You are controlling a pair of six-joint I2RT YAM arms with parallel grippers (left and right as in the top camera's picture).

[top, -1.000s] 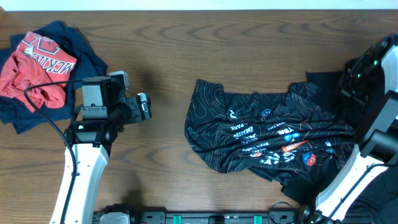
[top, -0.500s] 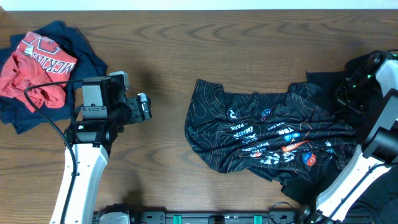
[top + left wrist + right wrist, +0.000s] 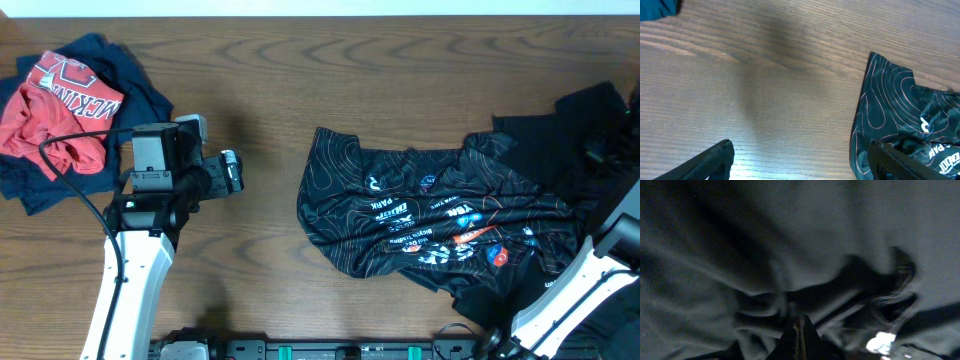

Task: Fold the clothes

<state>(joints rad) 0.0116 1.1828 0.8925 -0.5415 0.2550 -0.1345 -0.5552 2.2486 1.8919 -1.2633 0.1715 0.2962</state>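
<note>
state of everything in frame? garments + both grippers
Black contour-print cycling jersey: crumpled, unfolded.
Red printed garment: bunched, lying on the navy one.
Navy garment: bunched, unfolded, partly under the red.
Plain black garment: rumpled, unfolded.
Left gripper: open, empty.
Right gripper: shut, close against dark fabric; a pinch cannot be told.

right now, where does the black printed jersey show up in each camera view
Overhead: the jersey lies crumpled right of centre on the table.
Left wrist: the jersey shows its left edge in the lower right corner.
Right wrist: dark cloth shows, with a bit of white print at the lower right. Too little of the print is visible, so I cannot tell whether it is the jersey.
Shared landmark: the white logo above the word PARK, in the overhead and left wrist views.
</note>
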